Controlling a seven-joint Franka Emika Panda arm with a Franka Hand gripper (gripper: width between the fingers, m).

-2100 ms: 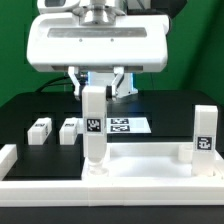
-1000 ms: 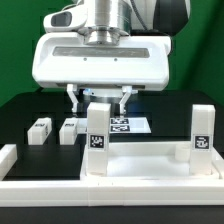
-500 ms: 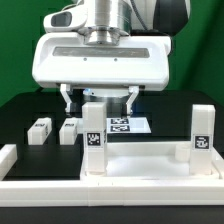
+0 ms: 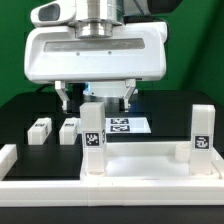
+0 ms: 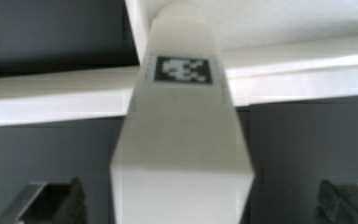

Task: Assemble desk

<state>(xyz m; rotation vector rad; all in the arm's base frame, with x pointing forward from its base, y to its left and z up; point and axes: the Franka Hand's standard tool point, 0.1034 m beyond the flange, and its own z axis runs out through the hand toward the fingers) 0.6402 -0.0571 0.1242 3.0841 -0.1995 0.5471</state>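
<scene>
The white desk tabletop (image 4: 140,168) lies upturned at the front, its raised rim toward me. One tagged white leg (image 4: 93,140) stands upright in the corner socket toward the exterior view's left. A second leg (image 4: 203,135) stands upright at the exterior view's right. Two more legs (image 4: 40,130) (image 4: 69,129) lie on the black table behind. My gripper (image 4: 96,95) hangs over the left standing leg, open, fingers spread clear of both its sides. In the wrist view the leg (image 5: 181,140) rises between the two dark fingertips (image 5: 48,203), which do not touch it.
The marker board (image 4: 128,126) lies flat behind the standing leg. A low white border rail (image 4: 8,158) runs along the exterior view's left edge. A green backdrop stands behind the table.
My gripper let go of the left standing leg: the fingers spread wide, and the hand shifted slightly down. The leg stays upright in its socket.
</scene>
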